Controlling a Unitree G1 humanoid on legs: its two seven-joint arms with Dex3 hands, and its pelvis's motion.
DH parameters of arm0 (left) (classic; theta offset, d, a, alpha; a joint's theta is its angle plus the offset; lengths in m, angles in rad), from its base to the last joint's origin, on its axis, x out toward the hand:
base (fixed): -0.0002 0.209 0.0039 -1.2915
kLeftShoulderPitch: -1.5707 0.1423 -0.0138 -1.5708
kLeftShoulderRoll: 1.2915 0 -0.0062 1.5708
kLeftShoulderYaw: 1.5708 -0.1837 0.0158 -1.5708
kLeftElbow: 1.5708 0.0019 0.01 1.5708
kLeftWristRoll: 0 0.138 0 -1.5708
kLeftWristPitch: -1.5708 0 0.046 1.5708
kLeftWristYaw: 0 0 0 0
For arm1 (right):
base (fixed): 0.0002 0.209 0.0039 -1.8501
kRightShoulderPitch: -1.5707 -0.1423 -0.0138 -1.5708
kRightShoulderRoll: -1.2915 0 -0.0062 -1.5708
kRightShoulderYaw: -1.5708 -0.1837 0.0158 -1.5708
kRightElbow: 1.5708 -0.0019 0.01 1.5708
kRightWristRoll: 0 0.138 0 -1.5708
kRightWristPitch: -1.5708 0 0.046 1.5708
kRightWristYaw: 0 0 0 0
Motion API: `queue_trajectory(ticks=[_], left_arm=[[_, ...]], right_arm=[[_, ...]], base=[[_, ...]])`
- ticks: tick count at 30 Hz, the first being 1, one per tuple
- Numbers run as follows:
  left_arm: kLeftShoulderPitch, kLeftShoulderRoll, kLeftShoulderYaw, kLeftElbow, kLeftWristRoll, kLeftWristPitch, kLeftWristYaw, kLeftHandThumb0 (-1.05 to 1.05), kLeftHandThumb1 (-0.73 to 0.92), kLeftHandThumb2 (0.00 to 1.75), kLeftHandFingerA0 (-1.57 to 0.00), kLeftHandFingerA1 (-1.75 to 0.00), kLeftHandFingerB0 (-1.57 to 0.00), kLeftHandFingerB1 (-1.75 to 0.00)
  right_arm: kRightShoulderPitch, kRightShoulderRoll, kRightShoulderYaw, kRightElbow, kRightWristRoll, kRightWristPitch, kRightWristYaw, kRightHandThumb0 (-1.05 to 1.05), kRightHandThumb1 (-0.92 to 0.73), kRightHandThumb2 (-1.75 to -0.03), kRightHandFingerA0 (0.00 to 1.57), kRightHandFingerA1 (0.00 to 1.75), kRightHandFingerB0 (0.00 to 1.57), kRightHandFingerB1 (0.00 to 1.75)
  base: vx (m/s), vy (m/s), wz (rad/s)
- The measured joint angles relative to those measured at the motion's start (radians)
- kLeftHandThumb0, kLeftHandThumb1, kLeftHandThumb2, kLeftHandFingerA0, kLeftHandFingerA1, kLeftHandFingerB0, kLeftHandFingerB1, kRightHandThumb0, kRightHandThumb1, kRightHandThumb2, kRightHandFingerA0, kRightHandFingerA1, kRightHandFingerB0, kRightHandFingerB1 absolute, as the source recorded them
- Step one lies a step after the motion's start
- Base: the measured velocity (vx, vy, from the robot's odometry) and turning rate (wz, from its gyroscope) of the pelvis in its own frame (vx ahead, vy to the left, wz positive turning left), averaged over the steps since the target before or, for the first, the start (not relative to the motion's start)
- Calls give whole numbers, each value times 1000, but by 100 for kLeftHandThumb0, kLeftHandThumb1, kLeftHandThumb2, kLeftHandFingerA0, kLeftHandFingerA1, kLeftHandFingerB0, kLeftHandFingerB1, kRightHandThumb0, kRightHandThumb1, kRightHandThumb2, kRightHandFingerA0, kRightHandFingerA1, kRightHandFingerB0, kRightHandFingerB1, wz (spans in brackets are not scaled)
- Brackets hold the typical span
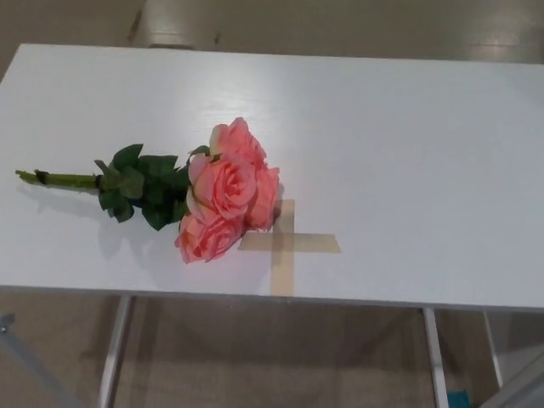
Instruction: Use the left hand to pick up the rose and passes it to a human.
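Head view of a white tabletop [408, 136]. A pink rose [228, 191], made of four blooms bunched together, lies on its side left of centre, towards the near edge. Its green leaves [140, 185] sit just left of the blooms, and the stem [59, 178] runs further left. The blooms touch the left arm of a tan tape cross [287, 244] stuck to the tabletop. Neither robot hand is in view, so their fingers cannot be judged. Metal table legs [115, 348] show below the near edge
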State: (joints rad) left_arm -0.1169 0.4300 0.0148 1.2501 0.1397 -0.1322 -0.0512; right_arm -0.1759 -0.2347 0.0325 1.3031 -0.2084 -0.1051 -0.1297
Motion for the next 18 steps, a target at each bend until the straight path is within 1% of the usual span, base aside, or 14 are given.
queue_trajectory(ticks=[5, 6, 7, 8, 10, 11, 14, 15, 16, 18], left_arm=[[-2, 1, 0, 12, 0, -17, -4, -38, 57, 57, -54, -39, -37, -33], [-1, 2, 0, 14, 0, -19, -4, -42, 57, 57, -49, -37, -32, -32], [0, 2, 0, 16, 0, -22, -5, -42, 57, 57, -49, -37, -32, -32], [1, 2, 2, 17, -1, -24, -6, -45, 57, 57, -46, -37, -27, -31], [3, 3, 5, 17, -2, -31, -12, -45, 57, 57, -46, -37, -27, -31], [4, 4, 7, 17, -3, -34, -16, -56, 46, 72, -35, -44, -18, -38], [3, 9, 9, 9, -4, -46, -34, -56, 46, 72, -35, -44, -18, -38], [3, 12, 11, 7, -4, -51, -40, -60, 41, 69, -23, -40, -13, -35], [7, 17, 12, -9, -6, -56, -56, -28, 25, 85, -9, -50, -7, -49], [19, 32, 12, -54, -9, -67, -93, -28, 25, 85, -9, -50, -7, -49]], right_arm=[[1, 0, 0, 8, -4, -9, -7, -29, -70, -61, 63, 41, 46, 36], [1, 0, 0, 10, -5, -10, -8, -29, -70, -61, 63, 41, 46, 36], [2, 0, 0, 11, -6, -11, -8, -29, -70, -61, 63, 41, 46, 36], [3, 0, -1, 12, -6, -12, -8, -29, -70, -60, 63, 41, 47, 36], [4, 0, -2, 14, -7, -12, -8, -29, -70, -60, 63, 41, 47, 36], [5, 0, -3, 15, -7, -12, -8, -30, -70, -61, 63, 41, 46, 36], [4, 0, -6, 16, -7, -13, -8, -30, -70, -61, 63, 41, 46, 36], [4, 0, -7, 17, -7, -13, -8, -30, -70, -61, 63, 41, 46, 36], [4, 1, -7, 17, -7, -14, -8, -30, -70, -61, 63, 41, 46, 36], [4, 2, -7, 17, -7, -14, -8, -30, -70, -61, 63, 41, 46, 36]], base=[[0, 0, 0], [0, 0, 0], [0, 0, 0], [0, 0, 0], [0, 0, 0], [0, 0, 0], [0, 0, 0], [0, 0, 0], [0, 0, 0], [0, 0, 0]])
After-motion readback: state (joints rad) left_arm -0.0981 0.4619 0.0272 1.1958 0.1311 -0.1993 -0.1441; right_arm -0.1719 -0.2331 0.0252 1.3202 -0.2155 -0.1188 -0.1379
